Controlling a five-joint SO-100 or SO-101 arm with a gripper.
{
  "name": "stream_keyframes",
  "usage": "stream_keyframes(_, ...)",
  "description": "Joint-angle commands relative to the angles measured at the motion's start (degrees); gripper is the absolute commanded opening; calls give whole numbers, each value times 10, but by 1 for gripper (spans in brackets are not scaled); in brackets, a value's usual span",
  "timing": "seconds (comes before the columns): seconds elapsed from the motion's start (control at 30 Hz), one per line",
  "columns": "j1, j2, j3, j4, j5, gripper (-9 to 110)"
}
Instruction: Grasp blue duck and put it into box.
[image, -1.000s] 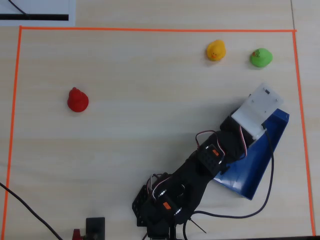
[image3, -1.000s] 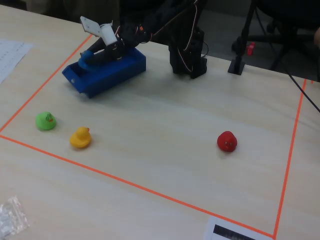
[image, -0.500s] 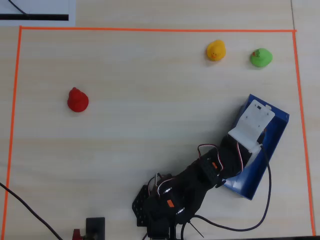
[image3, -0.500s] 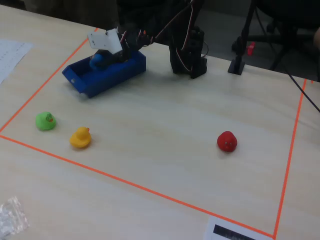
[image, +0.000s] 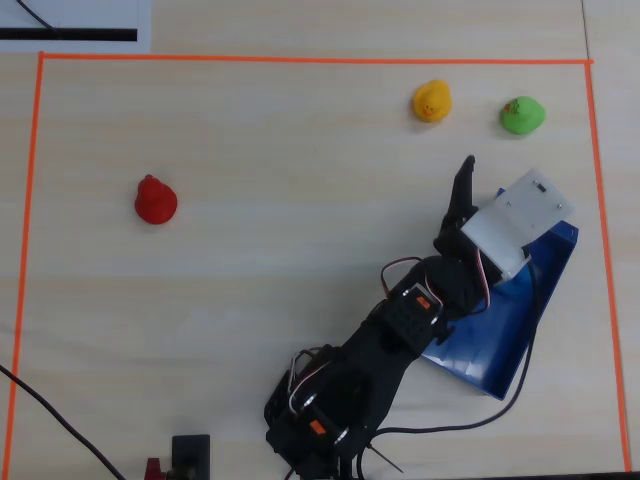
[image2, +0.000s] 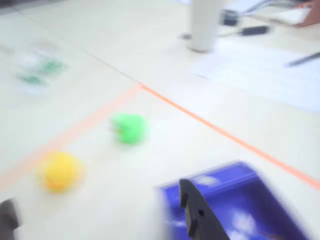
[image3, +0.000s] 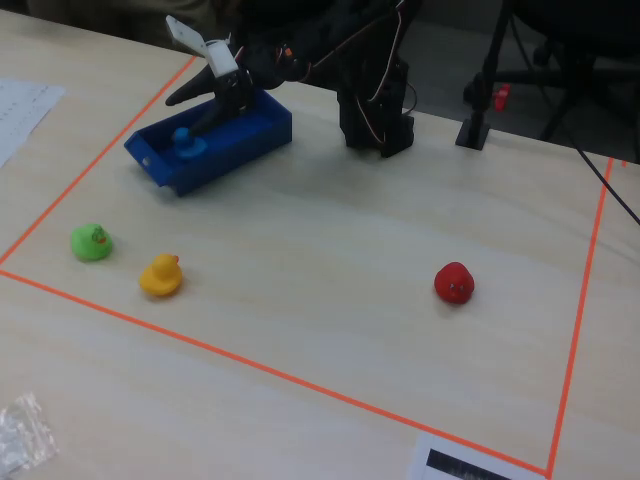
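The blue duck (image3: 183, 141) sits inside the dark-blue box (image3: 232, 150) near its left end in the fixed view. It is hidden under the arm in the overhead view and does not show in the blurred wrist view. My gripper (image3: 197, 104) hovers just above that end of the box, open and empty, apart from the duck. In the overhead view the gripper (image: 488, 190) sits over the box's (image: 497, 335) far end. In the wrist view the gripper (image2: 97, 215) has its jaws spread wide, one finger (image2: 194, 212) before the box's rim (image2: 210, 181).
A yellow duck (image: 431, 101) and a green duck (image: 522, 115) stand beyond the box near the orange tape border (image: 300, 60). A red duck (image: 155, 199) stands far to the left. Cables and the arm's base (image: 320, 420) are at the bottom edge.
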Motion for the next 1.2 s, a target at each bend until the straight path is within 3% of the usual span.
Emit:
stream_keyframes(0.0, -127, 145, -53, 315, 111, 6)
stream_keyframes(0.03, -166, 178, -36, 358, 119, 0)
stream_keyframes(0.2, -345, 367, 104, 490, 163, 0)
stream_keyframes(0.37, -458, 484, 196, 599, 210, 0)
stream_keyframes(0.6, -483, 620, 316, 724, 183, 0)
stream_keyframes(0.87, -496, 620, 316, 887, 85, 0)
stream_keyframes(1.17, -477, 620, 316, 899, 81, 0)
